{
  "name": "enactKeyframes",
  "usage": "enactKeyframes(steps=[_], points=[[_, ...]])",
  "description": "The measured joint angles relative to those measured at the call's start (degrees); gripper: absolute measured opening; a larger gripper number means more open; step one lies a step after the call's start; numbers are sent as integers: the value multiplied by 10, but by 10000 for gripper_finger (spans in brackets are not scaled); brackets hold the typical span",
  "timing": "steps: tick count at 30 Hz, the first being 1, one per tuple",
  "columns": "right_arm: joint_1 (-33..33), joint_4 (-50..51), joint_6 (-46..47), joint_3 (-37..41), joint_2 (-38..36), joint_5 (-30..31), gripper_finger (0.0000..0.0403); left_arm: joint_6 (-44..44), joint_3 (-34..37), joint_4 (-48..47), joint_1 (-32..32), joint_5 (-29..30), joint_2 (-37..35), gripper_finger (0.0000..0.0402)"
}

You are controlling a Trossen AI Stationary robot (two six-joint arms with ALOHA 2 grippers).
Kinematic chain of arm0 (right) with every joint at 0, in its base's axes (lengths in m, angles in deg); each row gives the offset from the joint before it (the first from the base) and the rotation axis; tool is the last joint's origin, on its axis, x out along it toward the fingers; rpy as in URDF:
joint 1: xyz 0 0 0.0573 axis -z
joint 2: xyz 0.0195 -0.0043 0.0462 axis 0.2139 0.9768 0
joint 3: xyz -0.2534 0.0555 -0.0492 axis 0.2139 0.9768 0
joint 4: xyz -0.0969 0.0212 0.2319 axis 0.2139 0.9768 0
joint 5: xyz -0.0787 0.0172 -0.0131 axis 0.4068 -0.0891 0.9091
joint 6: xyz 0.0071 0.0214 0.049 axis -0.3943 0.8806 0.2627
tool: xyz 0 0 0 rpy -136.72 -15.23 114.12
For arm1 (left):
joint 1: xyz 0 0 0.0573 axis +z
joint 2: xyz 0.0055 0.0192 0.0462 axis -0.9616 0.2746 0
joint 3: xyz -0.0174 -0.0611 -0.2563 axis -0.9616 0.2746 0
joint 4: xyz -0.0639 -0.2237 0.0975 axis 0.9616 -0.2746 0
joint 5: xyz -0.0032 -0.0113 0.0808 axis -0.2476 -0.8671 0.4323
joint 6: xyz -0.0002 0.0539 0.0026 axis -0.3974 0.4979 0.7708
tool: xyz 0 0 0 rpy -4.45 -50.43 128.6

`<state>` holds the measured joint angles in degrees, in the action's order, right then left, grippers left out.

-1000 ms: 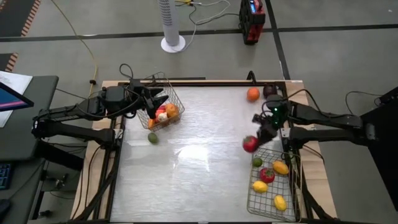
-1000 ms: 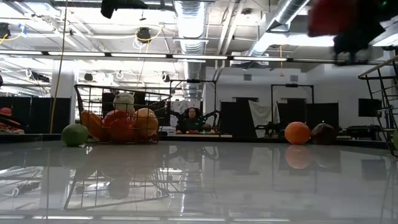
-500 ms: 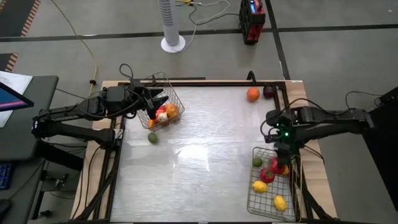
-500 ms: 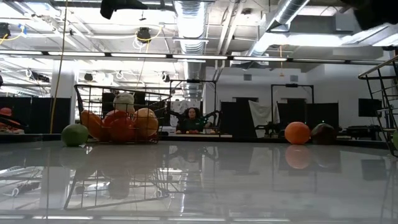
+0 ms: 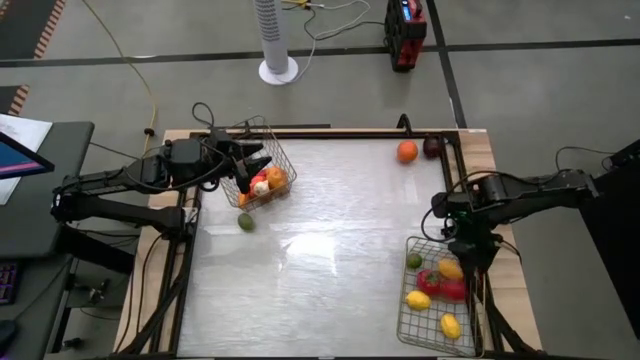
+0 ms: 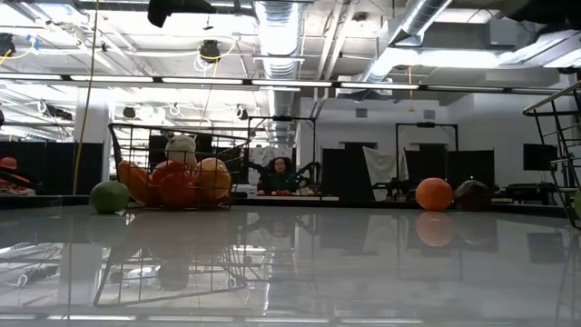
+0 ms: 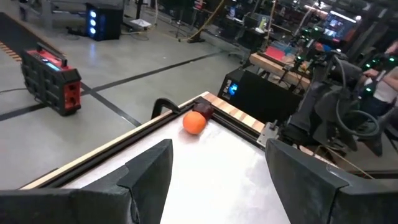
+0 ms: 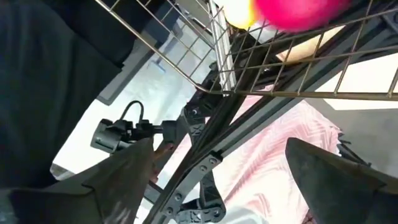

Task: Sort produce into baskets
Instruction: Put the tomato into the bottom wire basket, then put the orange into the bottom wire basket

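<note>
silver right basket (image 5: 405, 322) is reached by the right gripper (image 5: 467, 250), fingers spread wide and empty; a red pepper (image 5: 447, 288) lies inside. left gripper (image 5: 255, 160), part open and empty, is kept at the left basket (image 5: 281, 152).

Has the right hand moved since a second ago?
Yes. In the high view the right hand went from the open table, just beyond the basket's far left corner, to above the basket's far right corner.
</note>
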<state>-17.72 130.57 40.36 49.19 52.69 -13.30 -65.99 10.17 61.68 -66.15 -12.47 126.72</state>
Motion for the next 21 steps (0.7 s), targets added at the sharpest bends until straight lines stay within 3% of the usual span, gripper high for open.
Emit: enactKeyframes(steps=[7,11,15,21], points=[[18,-3,-19,0,0,-11,393,0,0,-2,0,-1,0,245],[41,-15,-24,0,0,36,390,0,0,3,0,-1,0,245],[71,-32,-43,-17,0,143,389,-3,0,6,0,-1,0,245],[126,-40,-104,-73,0,370,389,-4,0,6,1,2,0,245]])
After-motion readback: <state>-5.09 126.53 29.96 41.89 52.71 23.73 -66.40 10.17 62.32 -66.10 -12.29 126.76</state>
